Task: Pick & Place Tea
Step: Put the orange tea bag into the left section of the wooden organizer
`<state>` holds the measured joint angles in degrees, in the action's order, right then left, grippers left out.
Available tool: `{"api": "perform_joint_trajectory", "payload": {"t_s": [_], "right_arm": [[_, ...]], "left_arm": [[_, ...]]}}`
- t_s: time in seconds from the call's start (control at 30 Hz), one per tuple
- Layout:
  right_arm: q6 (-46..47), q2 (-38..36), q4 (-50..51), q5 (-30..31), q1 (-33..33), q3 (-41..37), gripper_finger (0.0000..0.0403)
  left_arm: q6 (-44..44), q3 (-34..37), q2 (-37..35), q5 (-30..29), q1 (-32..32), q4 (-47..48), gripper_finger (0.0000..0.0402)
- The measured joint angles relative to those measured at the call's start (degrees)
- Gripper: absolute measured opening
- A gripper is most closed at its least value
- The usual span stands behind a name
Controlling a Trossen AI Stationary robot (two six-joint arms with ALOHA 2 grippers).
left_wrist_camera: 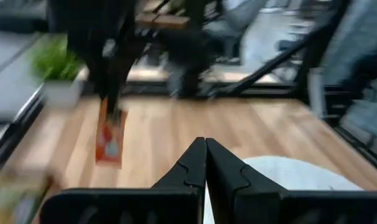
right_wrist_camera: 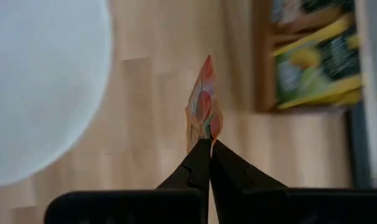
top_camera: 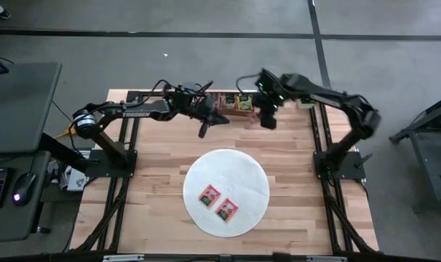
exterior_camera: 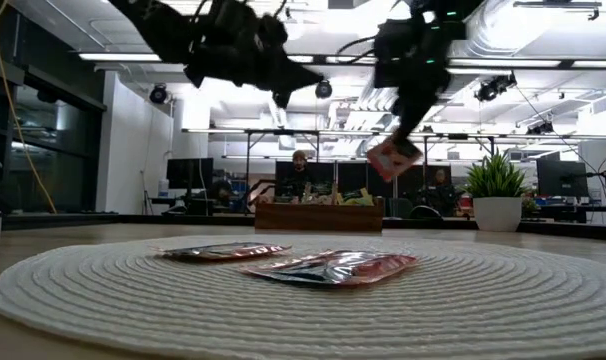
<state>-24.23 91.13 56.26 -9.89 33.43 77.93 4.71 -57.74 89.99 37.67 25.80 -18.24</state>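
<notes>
Two red tea packets (top_camera: 209, 194) (top_camera: 227, 209) lie flat on the round white mat (top_camera: 249, 175); the low view shows them as packets (exterior_camera: 223, 251) (exterior_camera: 333, 266). My right gripper (top_camera: 268, 118) (right_wrist_camera: 210, 142) hovers above the table near the wooden tray (top_camera: 235, 102) at the far edge and is shut on a third red-orange packet (exterior_camera: 392, 158). More yellow and green packets (right_wrist_camera: 313, 62) sit in the tray. My left gripper (top_camera: 204, 129) (left_wrist_camera: 205, 149) is shut and empty, in the air just left of the right one. My right gripper pinches the red-orange packet by one edge (right_wrist_camera: 207, 127) between its two fingertips, coming from above and pointing down. The packet is lifted clear of the table and hangs below the fingers (exterior_camera: 408, 135), seen edge-on in the right wrist view.
The tray stands along the far edge, between the two arm bases. Bare wood lies between the tray and the mat and around the mat. People and desks show in the room beyond the table in the low view.
</notes>
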Motion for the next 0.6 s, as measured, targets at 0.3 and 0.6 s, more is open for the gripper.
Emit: {"api": "perform_joint_trajectory", "payload": {"t_s": [0.3,0.6], "right_arm": [[-8.61,21.86,17.20,5.92,1.10,33.53,0.0000],[-10.99,36.37,23.43,6.30,0.93,57.21,0.0000]], "left_arm": [[-7.67,2.45,0.10,-7.47,9.70,3.38,0.0000],[-5.03,2.43,0.10,-4.98,17.45,7.26,0.0003]]}}
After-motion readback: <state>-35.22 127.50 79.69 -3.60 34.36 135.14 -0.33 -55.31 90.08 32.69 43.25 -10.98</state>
